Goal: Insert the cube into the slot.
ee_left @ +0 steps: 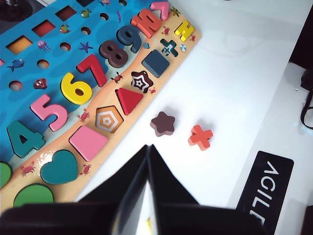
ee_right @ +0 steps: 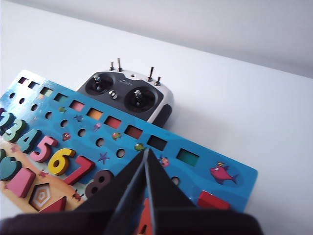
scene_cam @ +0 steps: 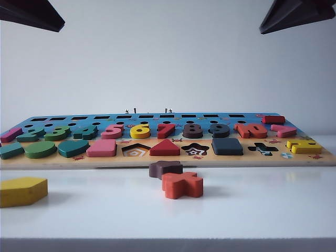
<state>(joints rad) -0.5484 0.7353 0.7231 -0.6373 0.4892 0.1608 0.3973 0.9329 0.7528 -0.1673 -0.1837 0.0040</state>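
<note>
The flat dark navy-blue square wooden block with rounded corners [scene_cam: 227, 146] lies seated in the square cut-out of the wooden puzzle board [scene_cam: 168, 160], in the row of shapes along the board's front edge; its top stands a little above the board face, and the block hides the cut-out. In the left wrist view the same block [ee_left: 156, 63] sits between the star-shaped cut-out with black-and-white lines [ee_left: 141, 81] and the cross-shaped cut-out [ee_left: 168, 48]. A red triangle piece [scene_cam: 165, 148] and a pink square piece [scene_cam: 102, 148] fill their places in the same row, with the pentagon cut-out with concentric lines [scene_cam: 136, 150] open between them.

On the white desk [scene_cam: 262, 205], just in front of the board's front edge, lie a dark brown star-like block [scene_cam: 165, 168] and, a little apart from it on the near side, an orange-red cross block [scene_cam: 182, 185]. A yellow pentagon-like block [scene_cam: 22, 190] lies near the desk's left edge, well apart from them.

The left end effector [ee_left: 148, 148] hangs above the desk near the board's front edge, its fingers pressed together with nothing between them. The right end effector [ee_right: 146, 152] is above the board, likewise clenched and carrying nothing. Behind the board's far edge rests a grey radio controller with two sticks [ee_right: 128, 95].
</note>
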